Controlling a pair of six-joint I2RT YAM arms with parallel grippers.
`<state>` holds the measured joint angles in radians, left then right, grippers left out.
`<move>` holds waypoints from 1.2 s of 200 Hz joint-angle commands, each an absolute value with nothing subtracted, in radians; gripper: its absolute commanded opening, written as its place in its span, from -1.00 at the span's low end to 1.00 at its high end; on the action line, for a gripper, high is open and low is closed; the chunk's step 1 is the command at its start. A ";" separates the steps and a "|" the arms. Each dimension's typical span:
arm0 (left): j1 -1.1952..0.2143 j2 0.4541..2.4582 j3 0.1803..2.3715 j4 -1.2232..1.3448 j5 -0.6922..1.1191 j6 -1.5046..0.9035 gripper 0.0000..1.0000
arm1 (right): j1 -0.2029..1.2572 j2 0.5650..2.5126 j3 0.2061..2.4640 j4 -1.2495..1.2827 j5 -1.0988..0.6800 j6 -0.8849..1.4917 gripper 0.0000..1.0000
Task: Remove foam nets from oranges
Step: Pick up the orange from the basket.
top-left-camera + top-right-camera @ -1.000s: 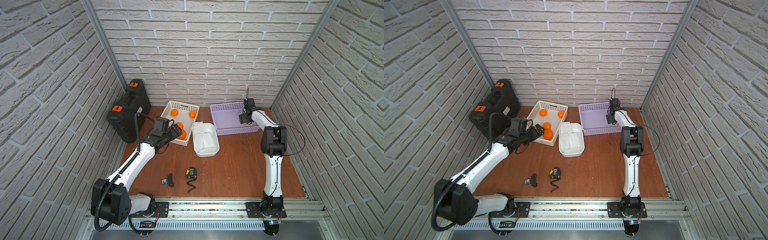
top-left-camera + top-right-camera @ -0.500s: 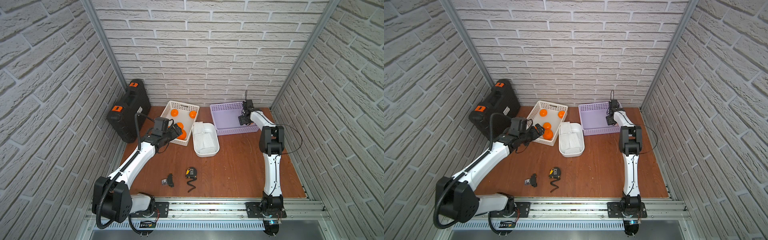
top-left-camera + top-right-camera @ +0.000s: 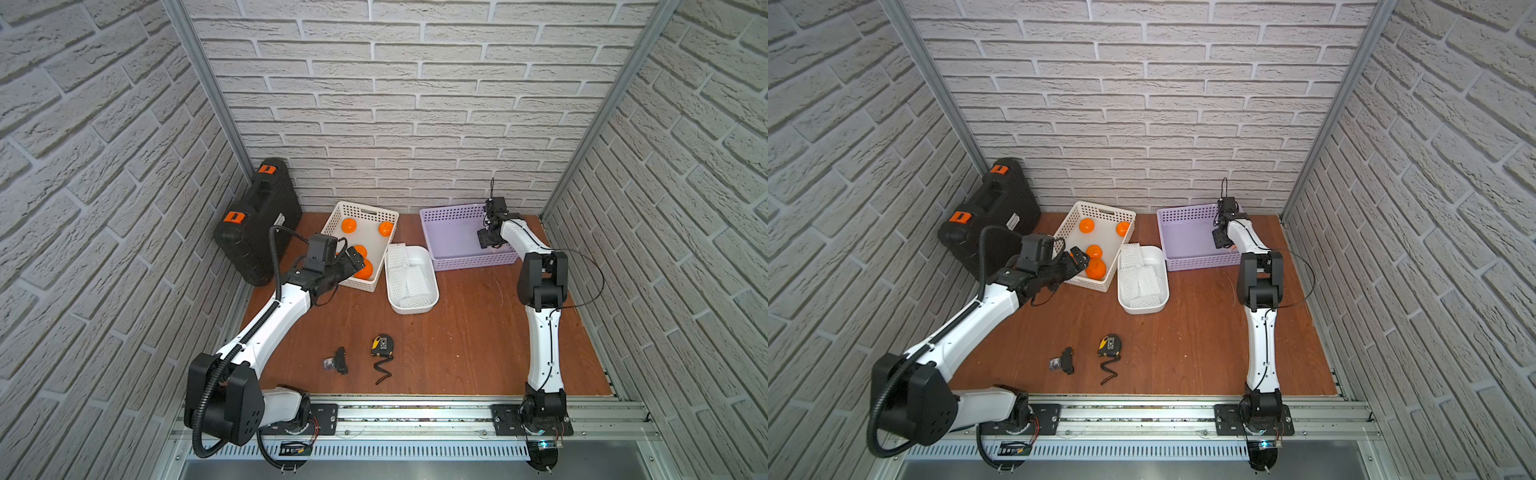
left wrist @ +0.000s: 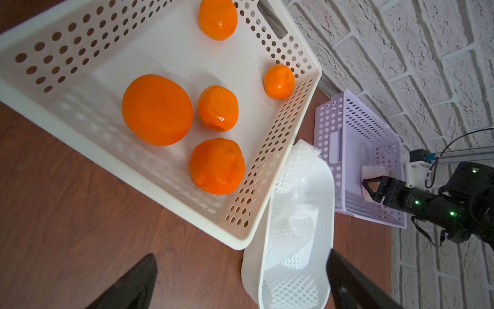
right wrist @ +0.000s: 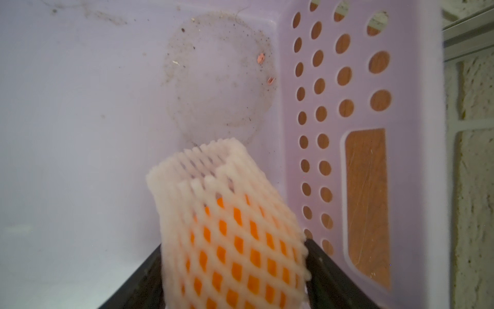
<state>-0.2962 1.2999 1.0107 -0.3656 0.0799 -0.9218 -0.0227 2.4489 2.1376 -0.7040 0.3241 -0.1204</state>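
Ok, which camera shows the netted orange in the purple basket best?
The right wrist view: the netted orange fills the frame close up between the fingers of the right claw. The left wrist view shows it small and distant; in both top views the arm hides nearly all of it.

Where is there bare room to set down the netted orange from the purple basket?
Widest bare patch: table between white tub, purple basket and right arm. The purple basket's floor is bare except the netted orange in the right gripper. Crowded: tub full of foam nets; white basket's near end, oranges by the open left gripper.
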 commanded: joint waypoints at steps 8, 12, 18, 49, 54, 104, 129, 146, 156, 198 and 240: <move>-0.287 1.304 1.023 -0.325 0.094 -0.933 0.97 | -0.020 2.474 2.159 -0.739 0.299 -0.123 0.64; -0.287 1.305 1.023 -0.325 0.095 -0.933 0.97 | -0.020 2.474 2.160 -0.741 0.298 -0.122 0.67; -0.287 1.305 1.023 -0.323 0.095 -0.932 0.97 | -0.020 2.477 2.163 -0.742 0.299 -0.123 0.70; -0.286 1.307 1.024 -0.319 0.098 -0.933 0.97 | -0.020 2.499 2.199 -0.772 0.294 -0.118 0.82; -0.286 1.307 1.024 -0.320 0.100 -0.934 0.97 | -0.019 2.502 2.203 -0.777 0.292 -0.118 0.82; -0.286 1.308 1.023 -0.318 0.101 -0.935 0.96 | -0.021 2.505 2.217 -0.785 0.268 -0.104 0.57; -0.286 1.310 1.024 -0.316 0.103 -0.936 0.97 | -0.021 2.498 2.214 -0.781 0.239 -0.098 0.38; -0.286 1.311 1.023 -0.315 0.103 -0.935 0.97 | -0.022 2.486 2.213 -0.773 0.234 -0.091 0.28; -0.286 1.311 1.023 -0.313 0.104 -0.936 0.97 | -0.021 2.473 2.205 -0.765 0.225 -0.086 0.26; -0.286 1.310 1.022 -0.301 0.119 -0.935 0.97 | -0.021 2.377 2.138 -0.703 0.166 -0.045 0.25; -0.287 1.300 1.013 -0.263 0.157 -0.936 0.96 | -0.021 2.292 2.112 -0.683 0.105 -0.004 0.25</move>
